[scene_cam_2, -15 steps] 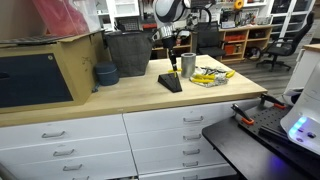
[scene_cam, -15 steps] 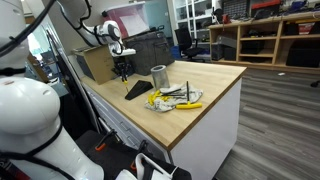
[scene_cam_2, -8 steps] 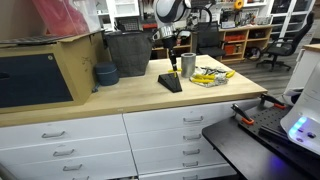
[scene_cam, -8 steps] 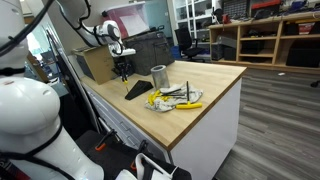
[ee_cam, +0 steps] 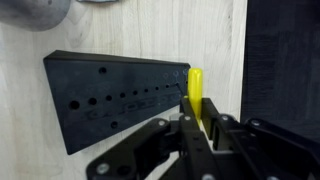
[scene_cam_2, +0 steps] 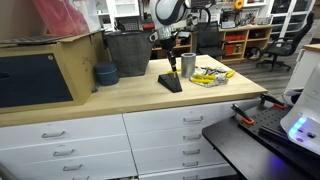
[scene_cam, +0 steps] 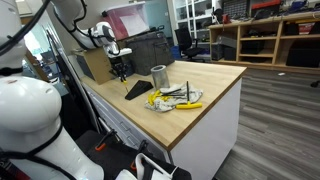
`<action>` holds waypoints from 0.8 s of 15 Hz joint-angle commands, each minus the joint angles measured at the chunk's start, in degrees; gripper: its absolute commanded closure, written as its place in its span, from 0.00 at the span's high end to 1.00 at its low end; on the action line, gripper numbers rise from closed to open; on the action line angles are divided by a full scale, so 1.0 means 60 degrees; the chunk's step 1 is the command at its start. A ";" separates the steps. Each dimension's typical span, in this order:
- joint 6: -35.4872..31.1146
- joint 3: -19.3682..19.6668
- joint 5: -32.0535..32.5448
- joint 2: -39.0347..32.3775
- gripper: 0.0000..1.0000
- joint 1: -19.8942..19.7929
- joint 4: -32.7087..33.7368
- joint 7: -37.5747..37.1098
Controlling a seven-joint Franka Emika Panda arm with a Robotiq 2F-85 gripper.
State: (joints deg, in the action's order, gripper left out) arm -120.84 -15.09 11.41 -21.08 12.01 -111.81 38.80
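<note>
In the wrist view my gripper is shut on a slim yellow tool, which stands up between the fingers. Just beyond its tip a black wedge-shaped block with rows of small holes lies on the wooden worktop. Both exterior views show the gripper hanging above the worktop, over the block. The held tool can be seen under the fingers in those views.
A metal cup stands beside the block, with a heap of yellow-handled tools next to it. Behind are a black basket, a round blue-grey container and a cardboard box. The worktop edge runs in front.
The arm has shifted slightly; the gripper stays shut on the yellow tool above the black block.
</note>
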 commanded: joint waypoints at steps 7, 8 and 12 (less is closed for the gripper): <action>-0.1881 0.0171 0.0353 0.1029 0.04 -0.0134 -0.1875 -0.0934; -0.1878 0.0160 0.0210 0.1002 0.04 -0.0200 -0.1835 -0.0922; -0.1753 0.0223 -0.0309 0.0827 0.04 -0.0471 -0.1655 -0.0801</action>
State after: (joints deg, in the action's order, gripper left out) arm -129.59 -14.66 10.79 -15.31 10.44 -120.91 34.30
